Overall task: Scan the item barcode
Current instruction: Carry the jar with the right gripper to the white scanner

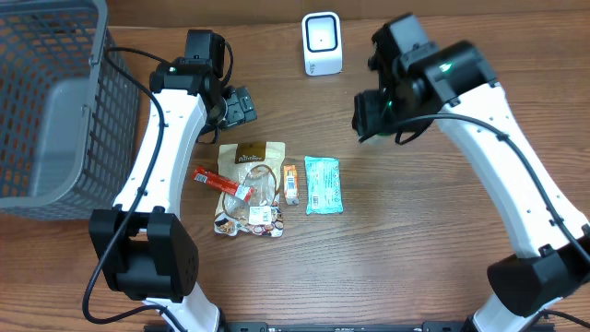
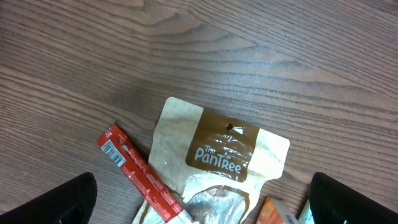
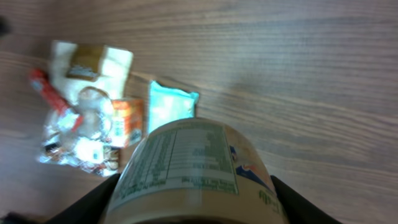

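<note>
A round tub [image 3: 193, 174] with a printed nutrition label fills the bottom of the right wrist view. My right gripper [image 3: 196, 208] is shut on it, one dark finger on each side. Overhead, that gripper [image 1: 367, 116] hangs right of the table's middle, below and to the right of the white barcode scanner [image 1: 322, 43], and hides the tub. My left gripper [image 1: 241, 106] stands open above the top edge of a brown-and-white Pantree pouch [image 2: 214, 158]; its fingers [image 2: 46, 202] are wide apart with nothing between them.
A red stick pack [image 1: 221, 183] lies across the pouch [image 1: 250, 188]. Beside it are a small orange box [image 1: 289, 183] and a teal packet [image 1: 324, 184]. A grey wire basket [image 1: 51, 101] takes up the far left.
</note>
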Available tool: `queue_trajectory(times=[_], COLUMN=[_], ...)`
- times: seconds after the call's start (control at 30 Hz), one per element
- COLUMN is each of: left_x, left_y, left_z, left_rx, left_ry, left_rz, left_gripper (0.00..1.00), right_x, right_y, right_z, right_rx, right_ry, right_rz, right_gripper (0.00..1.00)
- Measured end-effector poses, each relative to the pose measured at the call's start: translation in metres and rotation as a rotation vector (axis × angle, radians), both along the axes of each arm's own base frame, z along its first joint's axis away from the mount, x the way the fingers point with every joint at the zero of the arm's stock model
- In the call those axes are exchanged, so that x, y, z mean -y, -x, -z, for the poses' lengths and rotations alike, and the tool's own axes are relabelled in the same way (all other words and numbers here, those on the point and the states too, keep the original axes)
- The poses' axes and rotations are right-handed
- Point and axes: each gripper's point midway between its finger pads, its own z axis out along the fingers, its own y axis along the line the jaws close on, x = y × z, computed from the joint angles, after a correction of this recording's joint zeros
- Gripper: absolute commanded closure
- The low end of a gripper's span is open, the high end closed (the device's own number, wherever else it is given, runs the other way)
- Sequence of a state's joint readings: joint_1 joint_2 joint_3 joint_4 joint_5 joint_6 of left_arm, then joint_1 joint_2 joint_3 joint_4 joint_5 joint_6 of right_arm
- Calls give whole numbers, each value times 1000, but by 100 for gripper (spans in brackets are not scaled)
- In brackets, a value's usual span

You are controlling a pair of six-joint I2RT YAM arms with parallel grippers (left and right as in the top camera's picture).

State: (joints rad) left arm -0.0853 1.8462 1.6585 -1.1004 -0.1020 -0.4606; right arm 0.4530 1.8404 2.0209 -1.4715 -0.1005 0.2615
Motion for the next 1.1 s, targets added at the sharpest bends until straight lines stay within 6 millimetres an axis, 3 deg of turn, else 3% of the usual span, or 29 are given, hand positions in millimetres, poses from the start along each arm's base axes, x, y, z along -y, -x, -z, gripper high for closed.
queue_trajectory(times=[0.1, 0.23, 0.53, 0.6, 0.77, 0.93, 1.1], left_x=[0, 0, 0, 0, 0, 0, 0], left_y=[0, 0, 0, 0, 0, 0, 0], left_z=[0, 0, 0, 0, 0, 0, 0], left_rx=[0, 0, 0, 0, 0, 0, 0], left_ry=[0, 0, 0, 0, 0, 0, 0], left_rz=[0, 0, 0, 0, 0, 0, 0], left_gripper=[0, 0, 0, 0, 0, 0, 0], right_x=[-3, -10, -52, -59, -74, -79, -84], right_y=[-4, -18, -113, -134, -182, -212, -238], right_z=[-20, -12, 40, 44, 28, 5, 6], right_rx=[36, 47, 219, 281, 485, 642, 742], right_ry=[-22, -26, -92, -105, -161, -199, -219], right_rz=[-2, -2, 6, 14, 45, 80, 110], right_gripper=[81, 89, 88, 95, 96, 96, 96])
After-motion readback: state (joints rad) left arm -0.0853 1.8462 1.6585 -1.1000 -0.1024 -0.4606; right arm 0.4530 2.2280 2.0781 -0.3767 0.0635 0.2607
